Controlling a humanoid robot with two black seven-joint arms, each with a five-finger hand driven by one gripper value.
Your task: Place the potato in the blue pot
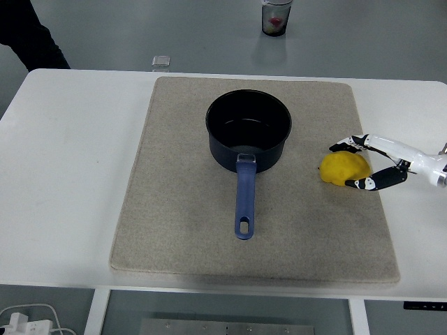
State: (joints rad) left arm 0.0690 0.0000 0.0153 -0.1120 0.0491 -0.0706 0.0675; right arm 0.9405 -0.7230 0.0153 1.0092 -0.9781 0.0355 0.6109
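Note:
A yellow potato [342, 169] lies on the beige mat [188, 209], to the right of the blue pot [248, 130]. The pot stands upright near the mat's middle, empty, its blue handle [244, 199] pointing toward the near edge. My right hand [353, 166] reaches in from the right edge. Its fingers [347, 144] curve along the potato's far side and the thumb [370, 182] along its near side. The hand brackets the potato's right part loosely, and the potato rests on the mat. My left arm is out of view.
A clear cup [276, 17] stands on the floor beyond the table. A small square object [161, 61] lies at the table's far edge. A person's dark sleeve [28, 38] shows at the top left. The white table [70, 174] surrounds the mat.

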